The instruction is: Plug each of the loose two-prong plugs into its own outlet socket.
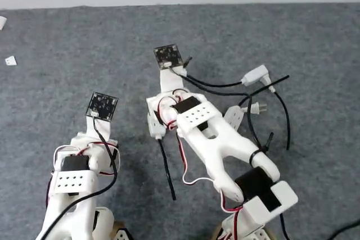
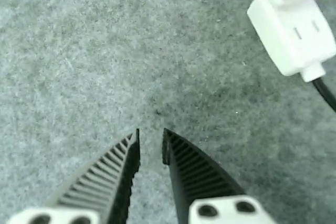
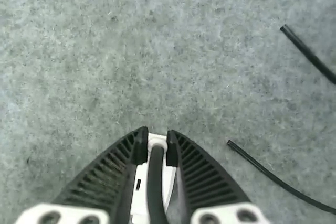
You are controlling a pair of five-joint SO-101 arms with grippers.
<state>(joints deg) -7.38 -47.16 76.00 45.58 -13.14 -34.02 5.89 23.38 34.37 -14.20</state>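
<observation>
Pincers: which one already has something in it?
The right pincer: it is shut on a white connector with a black cord. The left pincer holds nothing, its fingers slightly apart over grey carpet.

Left end effector (image 2: 150, 136) ajar, right (image 3: 156, 139) clamped

No text, label, brand, number or sign can be read, a small dark mark is seen on the white plug (image 3: 156, 141), too small to be read, two plain slots are seen on the white outlet socket (image 2: 294, 30).
</observation>
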